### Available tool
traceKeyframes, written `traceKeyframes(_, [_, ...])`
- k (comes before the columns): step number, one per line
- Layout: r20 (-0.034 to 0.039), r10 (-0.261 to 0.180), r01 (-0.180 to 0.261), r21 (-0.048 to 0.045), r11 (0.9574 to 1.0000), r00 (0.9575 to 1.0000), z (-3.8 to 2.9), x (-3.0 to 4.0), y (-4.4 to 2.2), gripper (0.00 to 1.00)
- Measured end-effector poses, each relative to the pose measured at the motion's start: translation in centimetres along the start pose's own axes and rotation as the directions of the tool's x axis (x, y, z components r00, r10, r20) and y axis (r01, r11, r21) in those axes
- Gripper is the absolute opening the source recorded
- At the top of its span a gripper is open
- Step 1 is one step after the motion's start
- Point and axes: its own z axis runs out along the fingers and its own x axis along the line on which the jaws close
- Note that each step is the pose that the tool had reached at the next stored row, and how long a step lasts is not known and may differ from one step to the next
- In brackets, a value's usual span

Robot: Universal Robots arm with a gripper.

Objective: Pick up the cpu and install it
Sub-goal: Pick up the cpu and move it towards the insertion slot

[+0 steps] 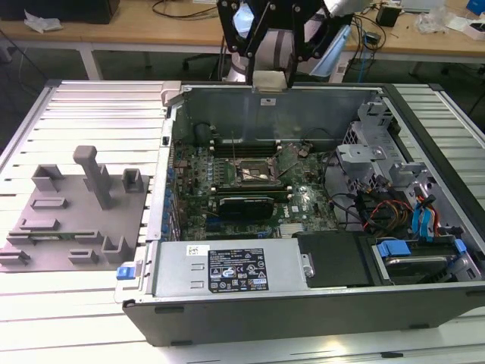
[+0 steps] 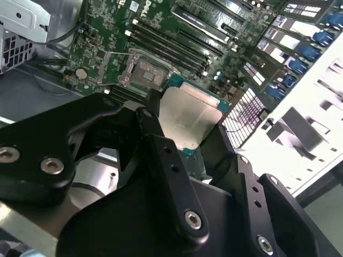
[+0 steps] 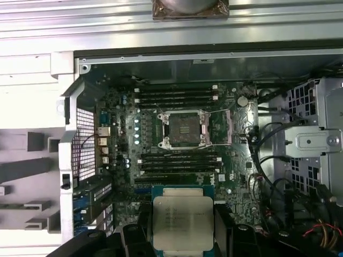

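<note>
My gripper [image 1: 270, 70] hangs above the back wall of the open computer case [image 1: 227, 98], shut on the cpu [image 1: 270, 82]. In both wrist views the cpu [image 2: 190, 115] [image 3: 182, 222] shows as a flat silver-grey square with a teal-green rim, clamped between two black fingers [image 2: 155, 128]. The open silver-framed motherboard socket [image 1: 254, 174] [image 3: 183, 129] [image 2: 144, 72] lies below on the green motherboard [image 3: 236, 155], with its lever raised. The cpu is well apart from the socket and held roughly level.
A grey fixture plate [image 1: 68, 220] with upright blocks lies at the exterior view's left of the case. Inside the case are a power supply [image 1: 227, 269], a metal drive cage [image 1: 379, 136], coloured cables [image 1: 379, 212] and memory slots [image 3: 177, 93] around the socket.
</note>
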Motion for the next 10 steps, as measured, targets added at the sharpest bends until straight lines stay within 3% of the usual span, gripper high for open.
traceKeyframes(10, [-0.0004,0.0,0.0,0.0001,1.0,1.0,2.28,-1.22,-0.07,0.55])
